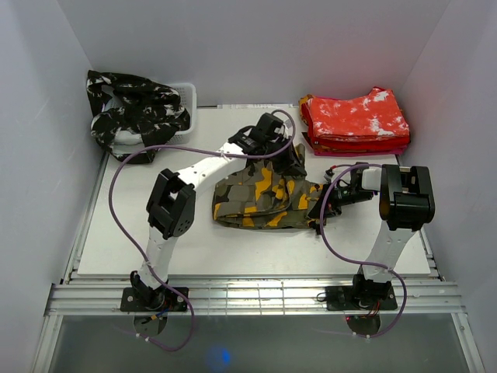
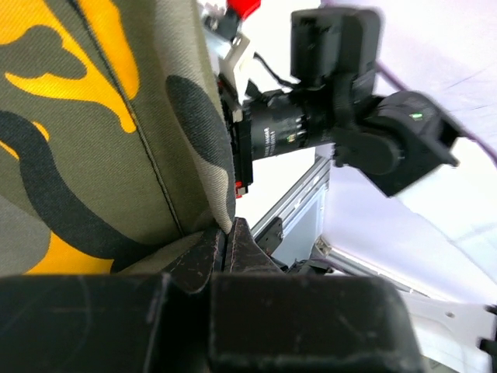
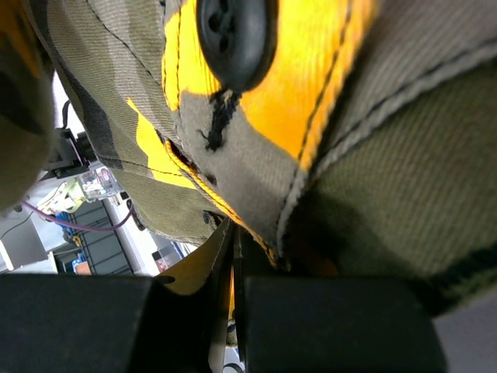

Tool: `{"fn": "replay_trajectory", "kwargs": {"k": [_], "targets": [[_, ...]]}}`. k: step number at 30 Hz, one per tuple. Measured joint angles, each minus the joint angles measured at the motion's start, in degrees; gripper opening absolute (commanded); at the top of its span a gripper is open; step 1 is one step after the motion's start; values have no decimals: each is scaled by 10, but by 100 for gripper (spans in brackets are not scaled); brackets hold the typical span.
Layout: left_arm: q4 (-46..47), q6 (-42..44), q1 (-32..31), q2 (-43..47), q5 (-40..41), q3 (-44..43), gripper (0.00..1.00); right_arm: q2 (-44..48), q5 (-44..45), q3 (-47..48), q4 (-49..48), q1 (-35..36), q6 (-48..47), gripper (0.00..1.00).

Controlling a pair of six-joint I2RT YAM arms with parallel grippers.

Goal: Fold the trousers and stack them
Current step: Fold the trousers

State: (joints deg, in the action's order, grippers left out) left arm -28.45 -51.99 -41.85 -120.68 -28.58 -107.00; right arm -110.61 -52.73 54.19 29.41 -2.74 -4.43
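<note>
The olive trousers with orange-yellow and black patches lie bunched in the middle of the table. My left gripper is at their far right corner, and in the left wrist view it is shut on a hem of the olive cloth. My right gripper is at their right edge. In the right wrist view it is shut on an edge of the same cloth, just below a black button. The two grippers are close together.
Folded red-and-white trousers lie stacked at the back right. Black-and-white trousers hang out of a white basket at the back left. White walls enclose the table on three sides. The right arm shows in the upper right of the left wrist view.
</note>
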Motion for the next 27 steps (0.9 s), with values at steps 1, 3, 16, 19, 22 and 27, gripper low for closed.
{"fn": "replay_trajectory", "kwargs": {"k": [1,3,16,19,22,27], "targets": [[0,-3,-6,-6,2,0,0,0,0,0,0,0,0,8],[-1,-9,-19,-17,6,0,0,0,0,0,0,0,0,8],[2,-44,-41,-80,36,5,0,33,21,3,7,1,-17,8],[-1,-47,-36,-80,39,28,0,50,30,16,21,-4,-34,8],[-6,-46,-31,-82,41,33,0,63,36,24,24,-8,-47,8],[-9,-38,-27,-82,41,31,0,58,49,25,19,-10,-50,8]]}}
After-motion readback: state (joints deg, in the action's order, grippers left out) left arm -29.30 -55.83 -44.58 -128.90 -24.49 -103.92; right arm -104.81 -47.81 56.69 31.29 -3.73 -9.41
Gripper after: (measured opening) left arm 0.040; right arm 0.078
